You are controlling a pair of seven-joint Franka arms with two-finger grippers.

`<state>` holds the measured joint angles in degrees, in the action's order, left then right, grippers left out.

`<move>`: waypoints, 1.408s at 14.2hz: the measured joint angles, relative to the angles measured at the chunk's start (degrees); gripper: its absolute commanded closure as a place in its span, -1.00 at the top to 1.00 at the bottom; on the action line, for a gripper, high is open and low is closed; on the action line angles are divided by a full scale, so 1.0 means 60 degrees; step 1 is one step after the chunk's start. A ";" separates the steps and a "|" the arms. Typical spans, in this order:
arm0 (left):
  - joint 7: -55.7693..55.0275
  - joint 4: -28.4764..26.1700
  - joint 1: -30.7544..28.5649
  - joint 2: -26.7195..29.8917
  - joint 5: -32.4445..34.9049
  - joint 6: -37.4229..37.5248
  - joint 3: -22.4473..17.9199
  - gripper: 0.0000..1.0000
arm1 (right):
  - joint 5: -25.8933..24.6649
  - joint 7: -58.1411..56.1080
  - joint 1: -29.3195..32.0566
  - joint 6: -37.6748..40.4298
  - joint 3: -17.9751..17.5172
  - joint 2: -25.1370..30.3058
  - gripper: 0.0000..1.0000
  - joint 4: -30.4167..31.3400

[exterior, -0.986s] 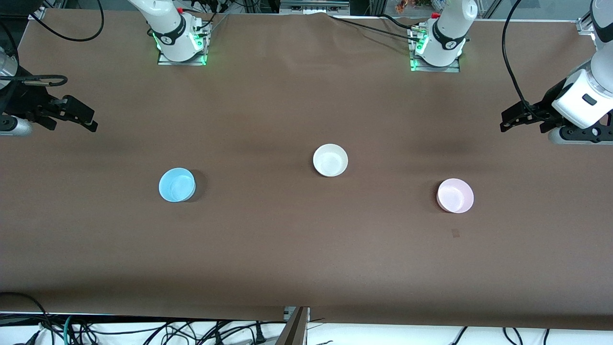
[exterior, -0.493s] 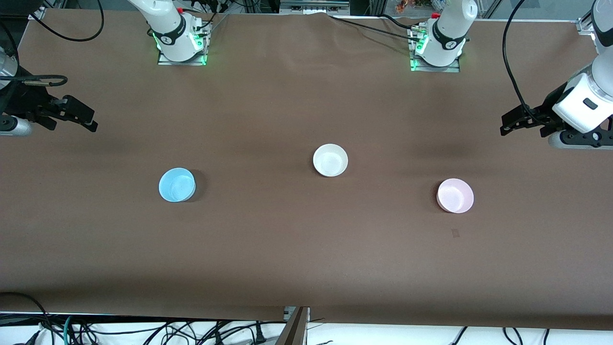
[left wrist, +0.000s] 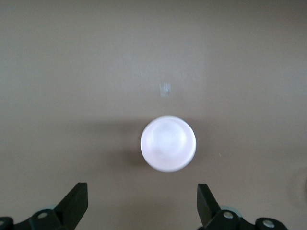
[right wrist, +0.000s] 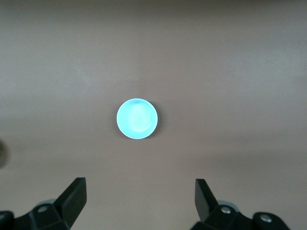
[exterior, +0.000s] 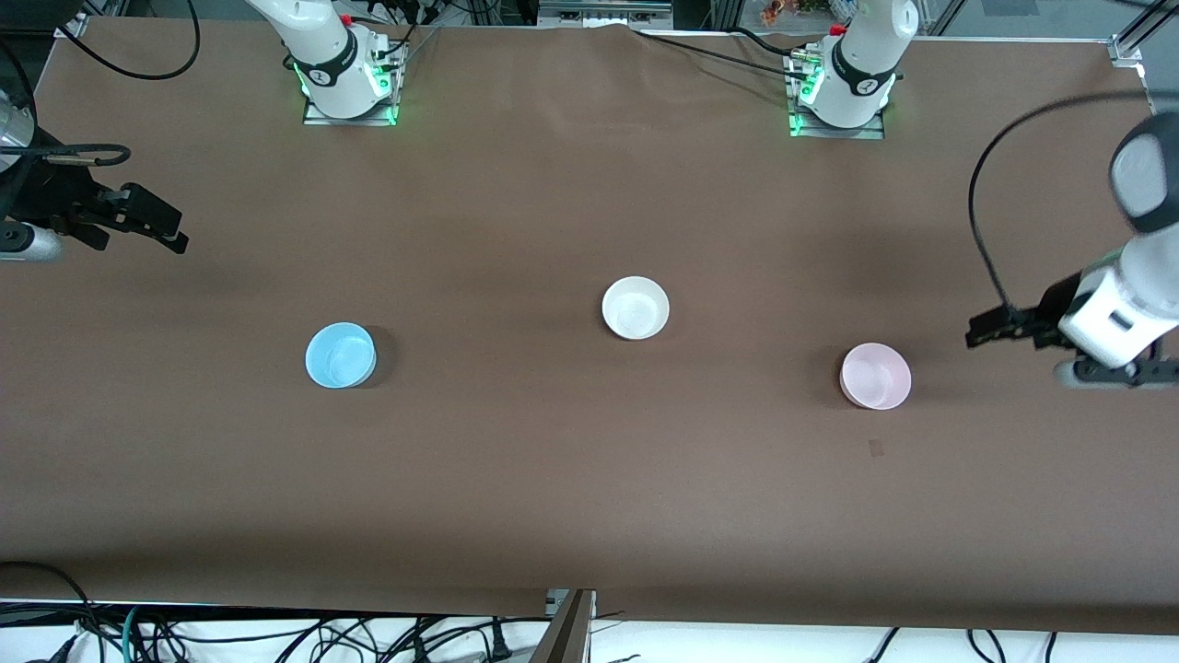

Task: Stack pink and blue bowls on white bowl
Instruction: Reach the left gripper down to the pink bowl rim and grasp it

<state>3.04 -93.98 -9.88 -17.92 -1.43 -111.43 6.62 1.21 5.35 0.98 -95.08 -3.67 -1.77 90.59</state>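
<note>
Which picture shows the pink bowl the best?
The left wrist view: the pink bowl sits bigger and central, ahead of the open left gripper. The front view shows it small; the right wrist view doesn't show it.

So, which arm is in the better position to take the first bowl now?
Probably the left. The left gripper hangs open beside the pink bowl, which is central in its wrist view; the right gripper, also open, waits farther from the blue bowl.
</note>
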 measured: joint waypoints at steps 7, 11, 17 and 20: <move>0.0584 -0.0029 -0.0003 -0.2116 0.0000 -0.1698 0.0029 1.00 | 0.0000 0.0000 -0.0001 0.0001 -0.0001 0.0000 1.00 0.0000; 0.3044 -0.0363 -0.0071 -0.2569 0.0004 -0.1689 0.0023 1.00 | -0.0001 0.0000 -0.0001 0.0001 -0.0001 0.0000 1.00 0.0000; 0.5737 -0.0451 -0.0155 -0.3432 0.0004 -0.2266 0.0014 -0.80 | -0.0001 0.0000 -0.0001 0.0001 0.0000 0.0000 1.00 0.0000; 0.6342 -0.0449 -0.0185 -0.3579 0.0004 -0.2319 0.0013 -1.00 | -0.0001 0.0000 -0.0001 0.0001 -0.0001 0.0000 1.00 0.0000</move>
<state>41.09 -96.67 -10.99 -39.39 -1.41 -125.34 6.70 1.21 5.35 0.98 -95.07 -3.67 -1.77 90.58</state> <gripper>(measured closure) 0.370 0.000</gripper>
